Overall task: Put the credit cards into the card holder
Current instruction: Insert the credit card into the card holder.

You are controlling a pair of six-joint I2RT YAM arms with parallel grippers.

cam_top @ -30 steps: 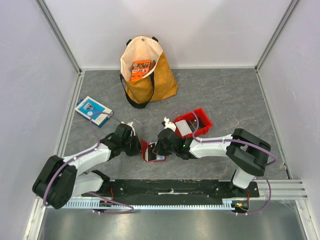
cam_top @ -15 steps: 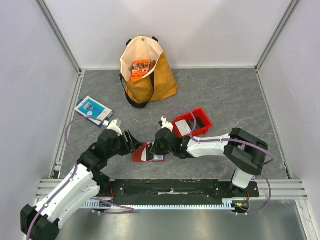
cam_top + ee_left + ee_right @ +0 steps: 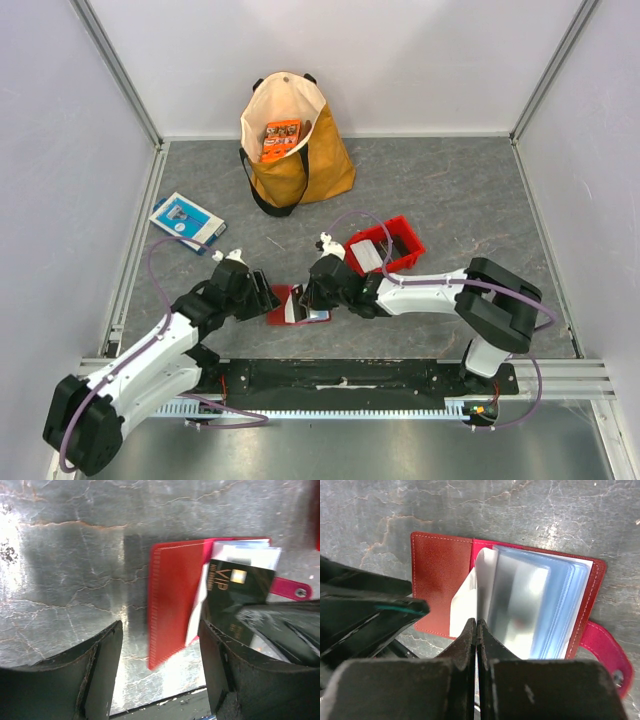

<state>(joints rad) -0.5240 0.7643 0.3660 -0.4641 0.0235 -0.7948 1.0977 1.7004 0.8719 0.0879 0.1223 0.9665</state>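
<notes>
Two grippers are sitting low-centre in the top view. Left gripper [image 3: 266, 293] is gaping wide, holding nothing, just left of the open red wallet [image 3: 172, 610] lying on the table [image 3: 450, 200]. Right gripper [image 3: 476, 630] is pinching a dark card [image 3: 239, 597], tilted over the wallet's clear pockets [image 3: 535, 605].

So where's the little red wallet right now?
In the top view, the card holder lies open on the table near the front middle, between both arms' jaws; the red bin sits behind-right.
</notes>
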